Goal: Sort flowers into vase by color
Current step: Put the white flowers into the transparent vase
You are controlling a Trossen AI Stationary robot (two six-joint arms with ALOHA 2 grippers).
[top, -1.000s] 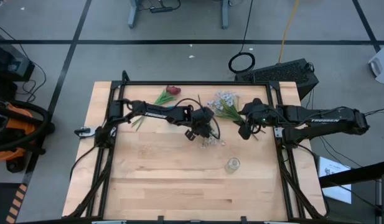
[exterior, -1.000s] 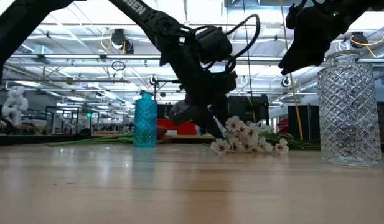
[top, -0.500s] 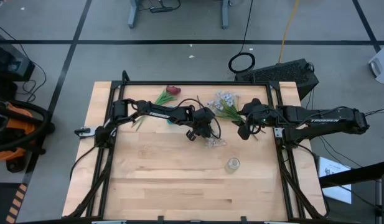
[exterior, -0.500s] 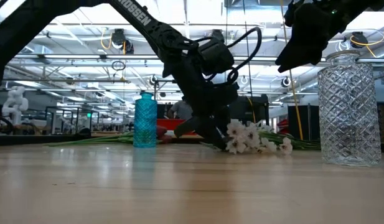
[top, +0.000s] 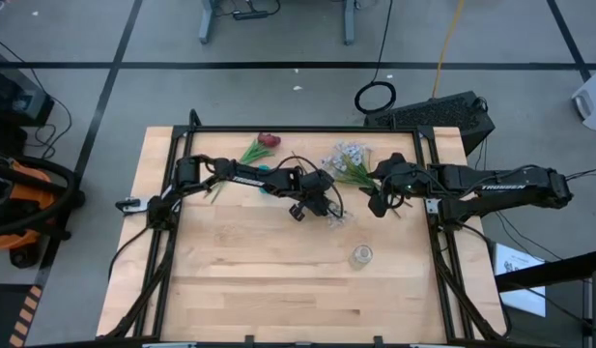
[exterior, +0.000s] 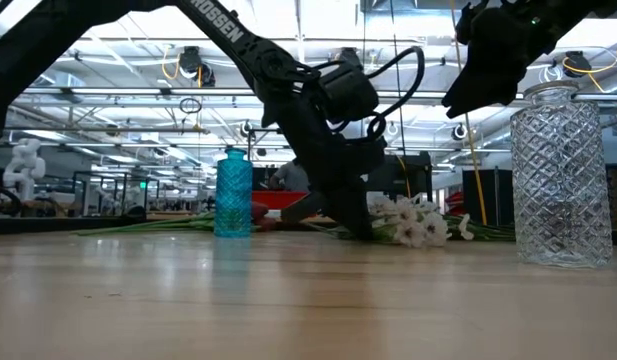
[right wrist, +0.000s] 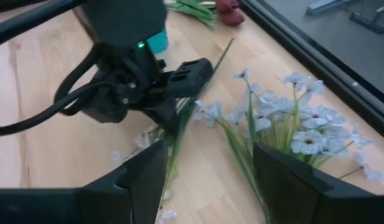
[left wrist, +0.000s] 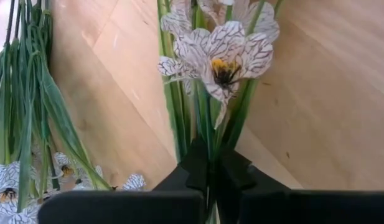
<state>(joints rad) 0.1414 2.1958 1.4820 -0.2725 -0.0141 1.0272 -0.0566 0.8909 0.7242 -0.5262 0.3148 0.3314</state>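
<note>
Blue vase (top: pixel 266 188) half under left arm

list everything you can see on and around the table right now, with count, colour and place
white flower spray: one, white with green stems, mid-table, stems pinched in the left claw
loose white flower sprays: a bunch, white to pale blue, back of the table, under the right claw
red flowers: two, dark red buds with green leaves, back edge of the table, lying flat
blue vase: one, turquoise, upright behind the left arm
clear vase: one, patterned glass, upright on the right half of the table, toward the front
table: one, light wood
black keyboard-like item: one, on the floor behind the table
left claw: shut on the white flower spray, low at mid-table
right claw: open, hovering over the loose sprays
</note>
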